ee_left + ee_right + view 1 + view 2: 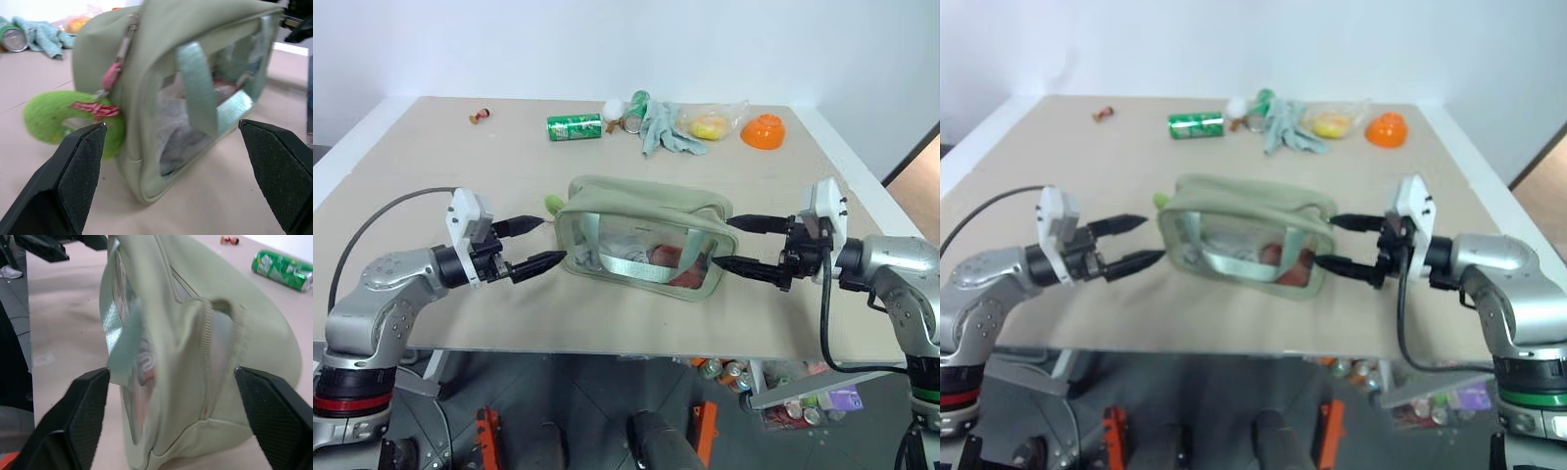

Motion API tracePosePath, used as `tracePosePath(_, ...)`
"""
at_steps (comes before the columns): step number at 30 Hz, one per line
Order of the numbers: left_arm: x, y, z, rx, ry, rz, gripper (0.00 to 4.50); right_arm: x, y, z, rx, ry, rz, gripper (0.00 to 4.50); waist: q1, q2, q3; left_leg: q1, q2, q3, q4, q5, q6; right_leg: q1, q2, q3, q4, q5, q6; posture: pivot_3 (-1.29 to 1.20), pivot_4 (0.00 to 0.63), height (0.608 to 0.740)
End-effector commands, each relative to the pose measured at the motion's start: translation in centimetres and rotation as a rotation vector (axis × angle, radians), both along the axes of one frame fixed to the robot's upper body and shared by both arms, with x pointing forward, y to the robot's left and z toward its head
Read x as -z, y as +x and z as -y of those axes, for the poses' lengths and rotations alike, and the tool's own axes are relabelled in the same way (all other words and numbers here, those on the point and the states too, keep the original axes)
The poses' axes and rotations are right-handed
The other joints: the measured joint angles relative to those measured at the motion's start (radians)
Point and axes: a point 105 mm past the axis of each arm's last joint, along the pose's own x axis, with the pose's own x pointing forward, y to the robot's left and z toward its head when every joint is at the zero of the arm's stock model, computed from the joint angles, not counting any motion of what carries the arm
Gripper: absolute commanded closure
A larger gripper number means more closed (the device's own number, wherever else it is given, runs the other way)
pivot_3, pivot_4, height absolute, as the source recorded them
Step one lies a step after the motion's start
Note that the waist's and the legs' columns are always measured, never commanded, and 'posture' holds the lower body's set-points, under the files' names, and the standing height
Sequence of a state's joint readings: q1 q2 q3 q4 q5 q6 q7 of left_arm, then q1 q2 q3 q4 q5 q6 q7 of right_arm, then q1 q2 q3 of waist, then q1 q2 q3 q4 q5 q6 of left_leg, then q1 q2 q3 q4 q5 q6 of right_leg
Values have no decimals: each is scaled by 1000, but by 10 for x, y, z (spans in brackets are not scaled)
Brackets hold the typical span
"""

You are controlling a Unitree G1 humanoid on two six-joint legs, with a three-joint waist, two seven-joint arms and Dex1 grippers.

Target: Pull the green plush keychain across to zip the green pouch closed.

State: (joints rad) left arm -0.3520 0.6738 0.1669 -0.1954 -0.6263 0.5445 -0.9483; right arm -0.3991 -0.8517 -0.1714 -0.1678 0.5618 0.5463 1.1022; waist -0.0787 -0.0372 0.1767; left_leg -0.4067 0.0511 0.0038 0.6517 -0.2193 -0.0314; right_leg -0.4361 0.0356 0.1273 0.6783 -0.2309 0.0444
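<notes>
Two black-fingered grippers frame the head-camera view, one at each end of the green pouch (pixel 641 240), which stands upright on the near middle of the tan table (pixel 431 166). On the left, the left gripper (pixel 540 243) is spread wide and grips nothing, its fingertips just beside the pouch's left end. On the right, the right gripper (pixel 724 243) is also spread wide and empty-handed, its tips at the pouch's right end. A bit of the green plush keychain (pixel 553 204) peeks out at the pouch's left end. Far back on the table lie a green soda can (pixel 575 126), a grey-green cloth (pixel 664 129) and an orange bowl (pixel 764 130).

From the left wrist, the keychain (pixel 54 117) rests on the table against the pouch's end wall (pixel 146 78), hanging from the zipper pull, beyond the left-hand finger.

From the right wrist, the pouch's other end (pixel 220 362) sits between wide-apart fingers (pixel 88 406), with no contact visible.
</notes>
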Motion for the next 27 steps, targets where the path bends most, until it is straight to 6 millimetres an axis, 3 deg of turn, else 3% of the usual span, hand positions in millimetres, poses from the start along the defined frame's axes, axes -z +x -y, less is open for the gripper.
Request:
tracePosePath(1, -10, 0, -3, -5, 15, 50, 0, -20, -4, -3, 3, 35, 91, 326, 0, 0, 0, 0, 0, 0, 0, 0, 0, 0, 0, 0, 0, 0, 0, 0, 150, 740)
tracePosePath(6, -9, 2, 0, -3, 20, 49, 0, -24, -6, -11, -25, 74, 81, 1807, 0, 0, 0, 0, 0, 0, 0, 0, 0, 0, 0, 0, 0, 0, 0, 0, 150, 740)
tracePosePath(13, -6, 4, -4, -28, 36, 49, 0, -20, -11, -13, -45, 72, 54, 4291, 1, 0, 0, 0, 0, 0, 0, 0, 0, 0, 0, 0, 0, 0, 0, 0, 150, 740)
tracePosePath(14, -6, 5, -6, -35, 35, 48, 0, -20, -11, -12, -42, 73, 56, 4465, 1, 0, 0, 0, 0, 0, 0, 0, 0, 0, 0, -1, 0, 0, 0, 0, 150, 740)
tracePosePath(20, -12, 36, -39, -238, -37, -17, 0, -19, -11, -9, -34, 44, 63, 4465, 2, 0, 0, 0, 0, -1, 0, 0, 0, 0, 0, -1, 0, 0, 0, 0, 150, 740)
tracePosePath(23, -10, 52, -44, -294, 16, 10, 0, -17, -10, -10, -33, 29, 66, 4465, 2, 0, 0, 0, -1, -1, 0, 0, 0, 0, 0, -1, 0, 0, 0, 0, 150, 740)
tracePosePath(27, -13, 68, -36, -278, 54, 80, 0, -15, -10, -11, -36, 22, 69, 4465, 4, 0, 0, -1, -1, -1, -1, 0, 0, 0, -1, -1, 0, -1, 1, 0, 150, 740)
